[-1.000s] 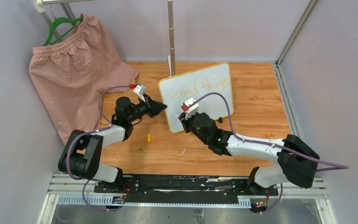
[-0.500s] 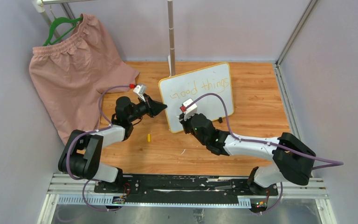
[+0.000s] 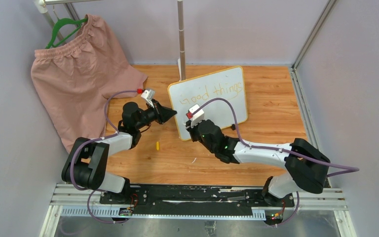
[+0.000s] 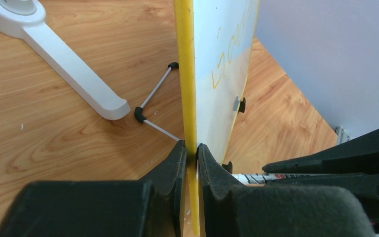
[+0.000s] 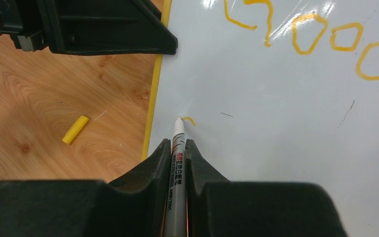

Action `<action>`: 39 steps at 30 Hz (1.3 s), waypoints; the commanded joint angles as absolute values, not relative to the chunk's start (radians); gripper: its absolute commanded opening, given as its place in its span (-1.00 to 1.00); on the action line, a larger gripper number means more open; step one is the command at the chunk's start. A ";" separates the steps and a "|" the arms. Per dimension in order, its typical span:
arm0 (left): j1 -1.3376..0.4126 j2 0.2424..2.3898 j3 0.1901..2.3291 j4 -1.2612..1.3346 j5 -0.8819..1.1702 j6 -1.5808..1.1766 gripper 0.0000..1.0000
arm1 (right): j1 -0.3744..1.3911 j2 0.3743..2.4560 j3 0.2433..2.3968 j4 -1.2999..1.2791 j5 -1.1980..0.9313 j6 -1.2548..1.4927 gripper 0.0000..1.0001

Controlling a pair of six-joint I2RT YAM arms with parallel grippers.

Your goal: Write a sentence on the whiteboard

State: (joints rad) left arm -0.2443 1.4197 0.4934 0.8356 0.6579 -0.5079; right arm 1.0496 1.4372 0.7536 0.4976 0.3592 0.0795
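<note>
Now I'm clamping whiteboard, upper-centre of top view, w/ left gripper, right gripper pinching marker at its lower-left, starting line two; pushing too hard risks tipping board.

The top external view looks steeply down from above and behind the arm bases over the whole table. The left wrist camera, close behind the left gripper, sights edge-on along the whiteboard. The right wrist camera looks closely past the right gripper and marker at that board's face; all three views share it.
</note>
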 commanded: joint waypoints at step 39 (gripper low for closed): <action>-0.255 1.409 0.515 0.843 0.651 -0.474 -0.98 | 1.037 1.320 0.706 0.421 0.403 0.071 -1.00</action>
State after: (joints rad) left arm -0.2447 1.4197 0.4938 0.8326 0.6510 -0.5060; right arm 1.0443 1.3674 0.7364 0.3553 0.4328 0.0769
